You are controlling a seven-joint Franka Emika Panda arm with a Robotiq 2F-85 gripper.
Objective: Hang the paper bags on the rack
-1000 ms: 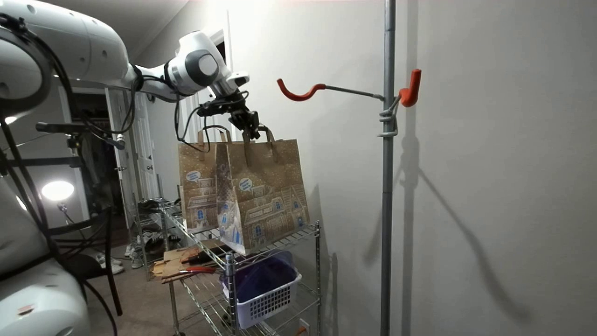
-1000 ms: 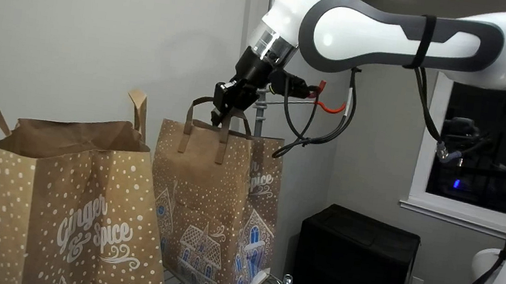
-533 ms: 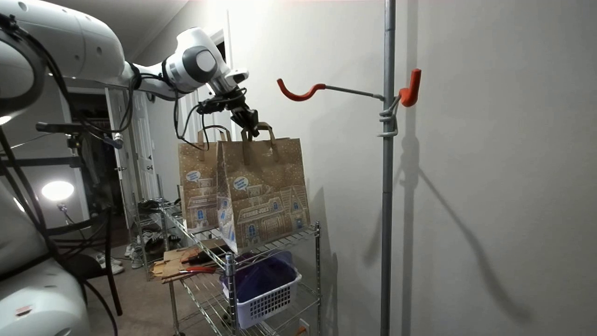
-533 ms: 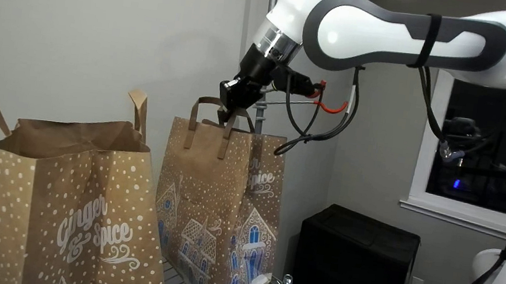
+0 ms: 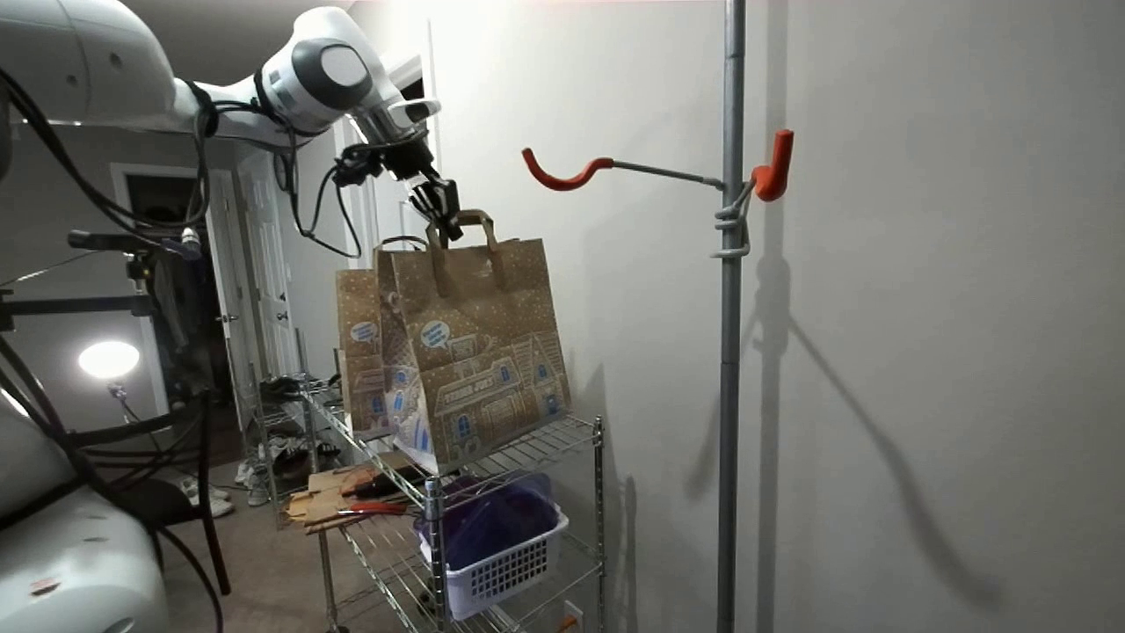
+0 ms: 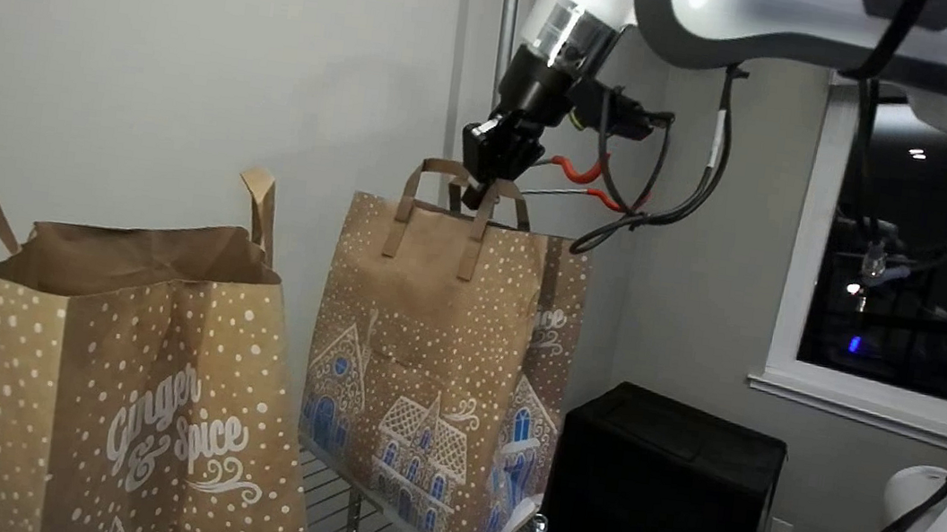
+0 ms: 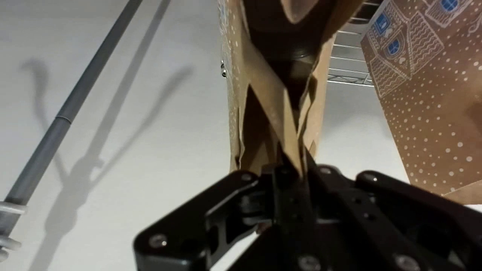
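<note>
A brown paper bag (image 5: 479,352) with printed houses hangs by its handles from my gripper (image 5: 450,230), slightly tilted over the wire cart. Whether its bottom still touches the shelf I cannot tell. In the wrist view the gripper (image 7: 295,173) is shut on a handle strap (image 7: 276,101) of this bag, the open bag mouth beyond it. The other paper bag (image 6: 127,368) stands large in an exterior view, handles spread up; it is partly covered by the held bag elsewhere. The rack is a grey pole (image 5: 732,396) with red-orange hooks (image 5: 562,180), nothing hanging on them.
Beneath the bags is the wire shelving cart (image 5: 562,431), with a white basket (image 5: 505,576) on its lower level. A black covered box (image 6: 663,488) sits near the window. Behind the rack runs the wall; a chair (image 5: 145,501) and lamp (image 5: 109,359) are farther back.
The fingers have closed on the handle. My gripper has risen and moved back toward the arm's base, away from the pole, and the bag has shifted along with it. The other bag stayed put.
</note>
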